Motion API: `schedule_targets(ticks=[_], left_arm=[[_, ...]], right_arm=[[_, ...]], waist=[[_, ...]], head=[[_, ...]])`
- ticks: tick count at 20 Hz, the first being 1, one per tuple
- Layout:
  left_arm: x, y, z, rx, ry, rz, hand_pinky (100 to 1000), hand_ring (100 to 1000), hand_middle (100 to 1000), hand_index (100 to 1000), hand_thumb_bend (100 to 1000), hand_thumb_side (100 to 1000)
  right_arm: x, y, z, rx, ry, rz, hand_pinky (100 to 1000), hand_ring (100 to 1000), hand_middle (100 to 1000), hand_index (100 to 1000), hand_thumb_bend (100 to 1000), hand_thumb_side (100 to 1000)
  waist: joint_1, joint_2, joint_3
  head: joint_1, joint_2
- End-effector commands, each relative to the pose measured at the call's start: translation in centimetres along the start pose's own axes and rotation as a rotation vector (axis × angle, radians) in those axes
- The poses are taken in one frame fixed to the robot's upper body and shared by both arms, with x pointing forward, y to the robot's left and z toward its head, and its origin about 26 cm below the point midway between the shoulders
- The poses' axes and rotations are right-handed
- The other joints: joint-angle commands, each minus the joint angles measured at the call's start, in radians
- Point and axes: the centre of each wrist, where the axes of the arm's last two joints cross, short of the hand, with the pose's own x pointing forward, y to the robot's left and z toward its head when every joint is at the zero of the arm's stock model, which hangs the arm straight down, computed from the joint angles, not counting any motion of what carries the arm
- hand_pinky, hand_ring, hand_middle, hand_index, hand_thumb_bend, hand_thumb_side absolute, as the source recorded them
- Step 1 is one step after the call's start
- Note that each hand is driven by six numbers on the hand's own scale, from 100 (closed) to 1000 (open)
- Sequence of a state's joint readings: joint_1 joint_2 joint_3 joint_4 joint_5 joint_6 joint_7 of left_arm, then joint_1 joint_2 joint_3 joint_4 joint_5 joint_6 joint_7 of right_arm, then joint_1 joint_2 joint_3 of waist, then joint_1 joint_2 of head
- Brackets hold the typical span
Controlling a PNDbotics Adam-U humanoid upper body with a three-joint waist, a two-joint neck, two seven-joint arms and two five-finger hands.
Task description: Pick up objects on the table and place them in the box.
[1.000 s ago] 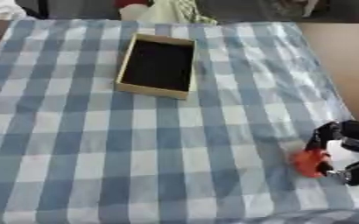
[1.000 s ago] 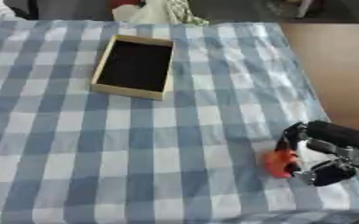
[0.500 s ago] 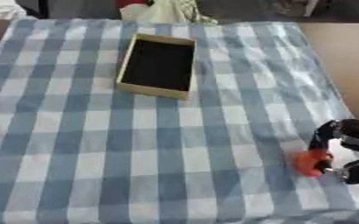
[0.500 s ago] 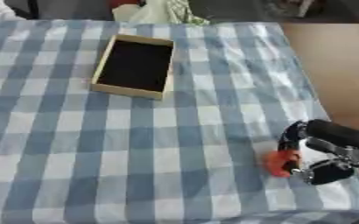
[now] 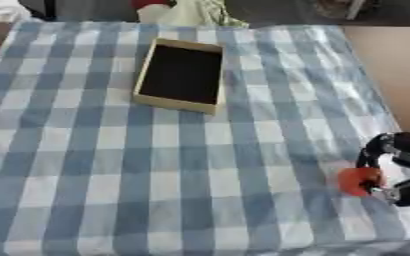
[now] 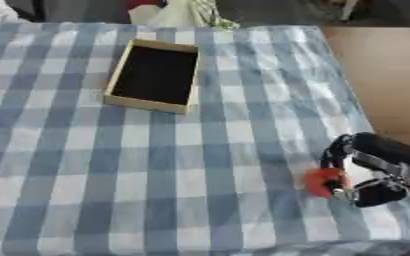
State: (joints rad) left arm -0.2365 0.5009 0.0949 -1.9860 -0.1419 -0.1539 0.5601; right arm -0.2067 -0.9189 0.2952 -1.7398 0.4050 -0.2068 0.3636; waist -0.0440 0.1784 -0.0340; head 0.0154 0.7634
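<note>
**Orange-red object in your right hand, box far off**

Orange-red, small and rounded, the object [image 6: 324,181] sat low at the right edge of the worktop [image 6: 156,165], over the blue-and-white checked cloth [image 5: 156,165]. Your right hand [image 6: 366,172] had its fingers curled round it. Whether the object touched the cloth, you could not tell from either view. The box [image 5: 181,76], tan-walled with a dark inside, lay near the far edge, well apart from the hand. Beyond it sat some light-coloured fabric [image 5: 195,12]. Your left hand showed nowhere.
</note>
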Motion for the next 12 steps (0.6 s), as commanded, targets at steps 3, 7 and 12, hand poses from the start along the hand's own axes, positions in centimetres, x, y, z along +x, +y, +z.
schedule_targets(ticks=[3,7,12], left_arm=[[0.5,0.4,-0.8,-0.007,-0.038,-0.01,746,755,713,824,557,667],[0.5,0.4,-0.8,-0.007,-0.039,-0.011,744,755,713,824,557,667],[0.5,0.3,-0.8,-0.009,-0.039,-0.009,743,754,713,825,558,668]], right_arm=[[0.4,-3.4,0.7,-0.053,0.0,0.051,674,544,371,588,100,100],[0.9,-5.0,0.6,-0.075,-0.007,0.082,683,549,376,592,100,100],[2.1,-7.6,0.1,-0.106,-0.028,0.151,696,560,387,600,100,100]], waist=[[0.001,-0.015,0.0],[0.001,-0.016,0.002],[0.001,-0.016,0.004]], head=[[0.004,0.007],[0.003,0.007],[0.002,0.007]])
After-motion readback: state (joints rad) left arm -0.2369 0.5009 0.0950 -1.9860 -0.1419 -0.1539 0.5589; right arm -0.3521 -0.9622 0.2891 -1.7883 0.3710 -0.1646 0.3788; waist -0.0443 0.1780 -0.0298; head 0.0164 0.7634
